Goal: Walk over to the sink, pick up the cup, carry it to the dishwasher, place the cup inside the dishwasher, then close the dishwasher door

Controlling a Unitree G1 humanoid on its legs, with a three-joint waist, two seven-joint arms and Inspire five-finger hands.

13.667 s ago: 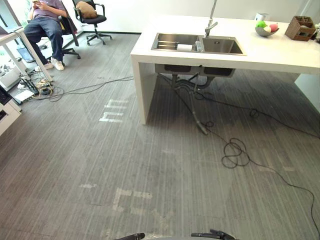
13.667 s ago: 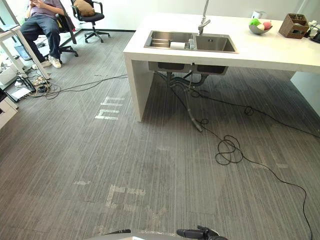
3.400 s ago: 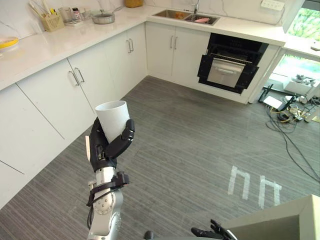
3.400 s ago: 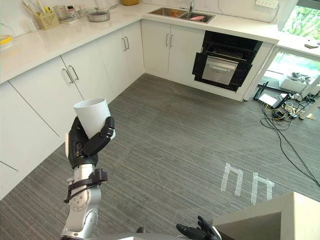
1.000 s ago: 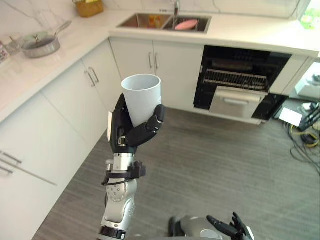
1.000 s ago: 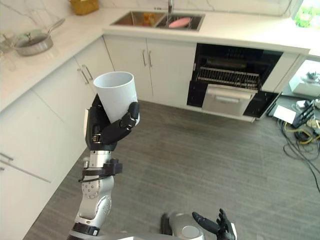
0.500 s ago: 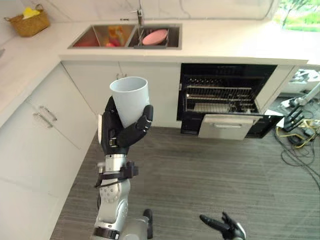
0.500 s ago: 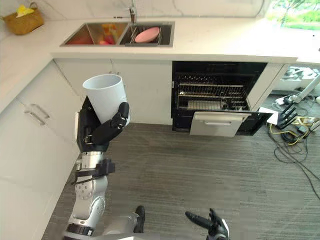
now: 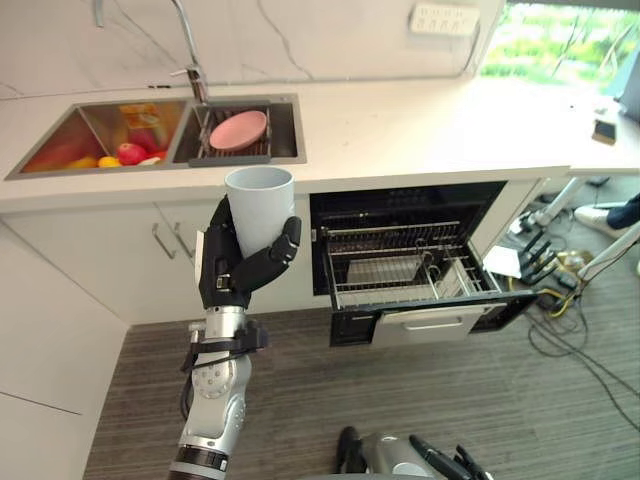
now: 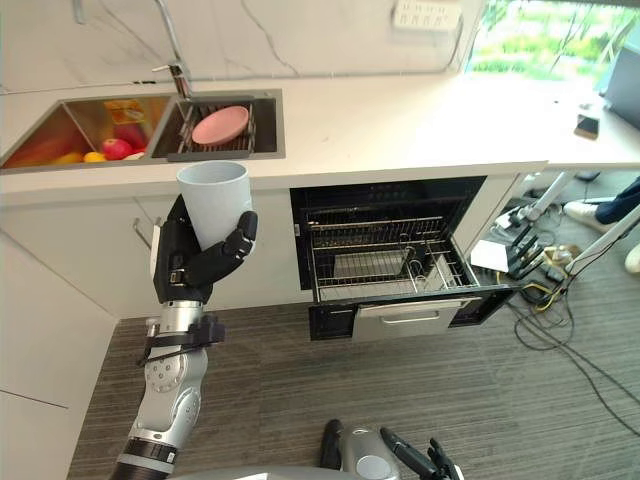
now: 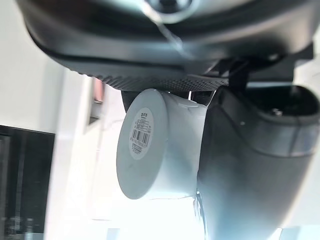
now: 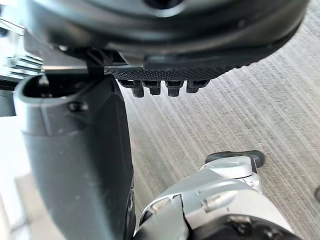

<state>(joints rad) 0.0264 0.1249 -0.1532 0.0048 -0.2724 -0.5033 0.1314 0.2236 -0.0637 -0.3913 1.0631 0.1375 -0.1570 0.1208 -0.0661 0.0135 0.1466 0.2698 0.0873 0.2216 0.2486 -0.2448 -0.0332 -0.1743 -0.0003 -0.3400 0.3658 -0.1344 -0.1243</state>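
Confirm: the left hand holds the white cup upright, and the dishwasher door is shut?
No. The dishwasher door is open, as the left eye view shows. The left hand does hold the white cup upright.

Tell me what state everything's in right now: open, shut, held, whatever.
Cup: upright, held aloft.
Left hand: fingers curled round it.
Right hand: low, fingers straight, holding nothing.
Dishwasher: door open, rack slid out.
Cupboard doors: shut.
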